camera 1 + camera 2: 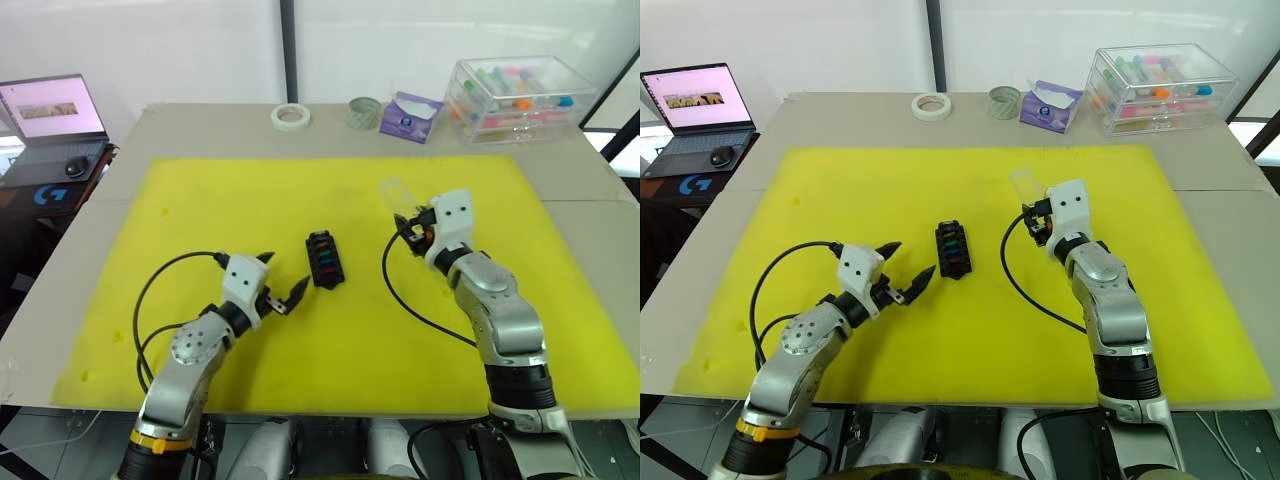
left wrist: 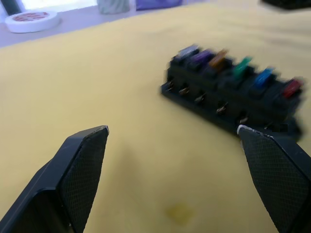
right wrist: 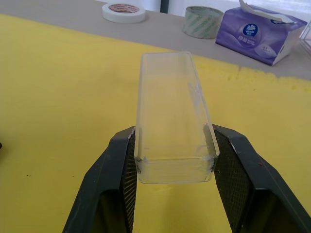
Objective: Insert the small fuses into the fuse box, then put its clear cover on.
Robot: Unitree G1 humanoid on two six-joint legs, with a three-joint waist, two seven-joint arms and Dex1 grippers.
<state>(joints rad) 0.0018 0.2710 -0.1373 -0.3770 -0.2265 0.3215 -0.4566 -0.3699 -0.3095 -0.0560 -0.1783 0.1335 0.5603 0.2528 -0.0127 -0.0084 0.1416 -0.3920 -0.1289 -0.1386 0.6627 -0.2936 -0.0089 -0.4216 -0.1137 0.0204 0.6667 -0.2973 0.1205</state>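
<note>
— Where's the fuse box?

— The fuse box (image 1: pixel 322 258) lies mid-mat on the yellow mat (image 1: pixel 200 200), and the small fuses (image 2: pixel 233 68) already stand in a row in its slots. My left gripper (image 1: pixel 280 296) is moving just to its left, fingers spread apart and empty.

— And the clear cover?

— My right gripper (image 3: pixel 174 160) is clenched on the clear cover (image 3: pixel 172 114), off to the right of the box and, I think, above the mat.

— So what step is this?

— Fuses look done; I judge it's the capping step. Next I must carry the cover left, square it over the box and press down.

— Anything in the way?

— My left fingers are close. Tape rolls (image 1: pixel 291 116), tissue box (image 1: pixel 410 115) and the big clear box (image 1: pixel 515 95) sit far off.
</note>
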